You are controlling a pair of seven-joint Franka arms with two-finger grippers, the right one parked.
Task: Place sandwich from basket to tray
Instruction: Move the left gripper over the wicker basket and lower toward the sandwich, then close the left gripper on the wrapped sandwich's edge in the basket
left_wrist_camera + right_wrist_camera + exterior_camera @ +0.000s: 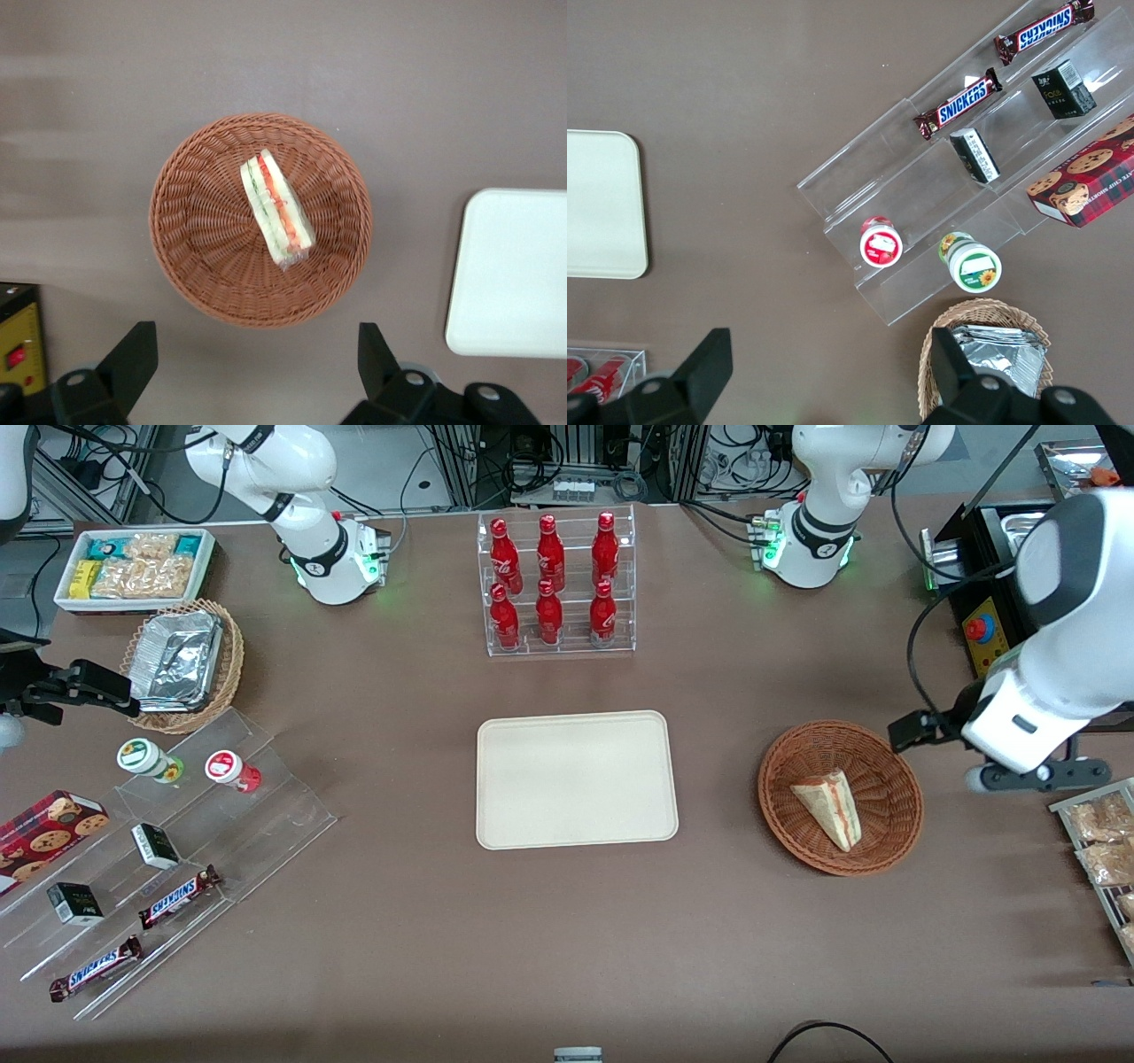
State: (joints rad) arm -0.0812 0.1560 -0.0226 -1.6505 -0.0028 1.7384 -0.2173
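Note:
The sandwich (pixel 830 808) is a pale triangular wedge with a red-orange filling stripe. It lies in the round reddish-brown wicker basket (pixel 893 778). The cream tray (pixel 576 779) lies flat mid-table, beside the basket and toward the parked arm's end. The left arm's gripper (pixel 1010 737) hovers high above the table, just off the basket's rim toward the working arm's end. In the left wrist view the gripper (pixel 255 341) is open wide and empty. That view also shows the sandwich (pixel 277 210), the basket (pixel 195 232) and a corner of the tray (pixel 514 270).
A clear rack of red bottles (pixel 555 584) stands farther from the camera than the tray. A black box with a red button (pixel 979 631) and a rack of snack packs (pixel 1103 850) flank the working arm. Acrylic steps with candy bars (pixel 168 850) and a tan foil basket (pixel 182 662) lie toward the parked arm's end.

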